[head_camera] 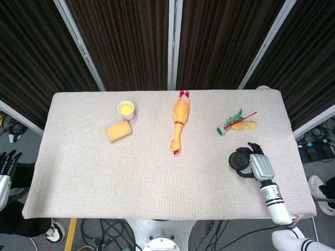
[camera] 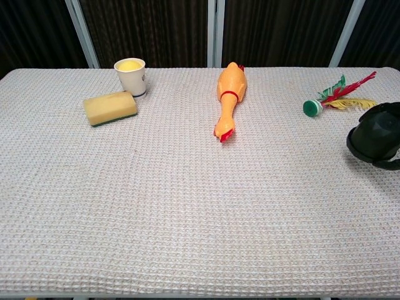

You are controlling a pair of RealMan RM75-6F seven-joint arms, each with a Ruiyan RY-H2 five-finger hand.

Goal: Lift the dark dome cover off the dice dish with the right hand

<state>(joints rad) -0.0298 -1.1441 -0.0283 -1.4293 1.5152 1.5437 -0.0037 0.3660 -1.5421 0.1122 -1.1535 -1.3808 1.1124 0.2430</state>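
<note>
The dark dome cover (head_camera: 239, 159) is near the table's right edge, just below the feathered shuttlecock. My right hand (head_camera: 259, 166) grips it from the right, with fingers wrapped around both sides. In the chest view the dome (camera: 377, 133) is at the far right edge, and a dark finger (camera: 386, 164) curls under its wide lower rim. It seems raised slightly above the cloth. No separate dice dish shows beneath it, and no dice are visible. My left hand (head_camera: 6, 163) hangs off the table's left side, fingers apart and holding nothing.
A yellow rubber chicken (head_camera: 179, 120) lies mid-table. A green-tipped feather shuttlecock (head_camera: 235, 124) sits just behind the dome. A paper cup (head_camera: 126, 109) and a yellow sponge (head_camera: 119, 130) are at the back left. The table's right edge (head_camera: 298, 162) is close to my right hand.
</note>
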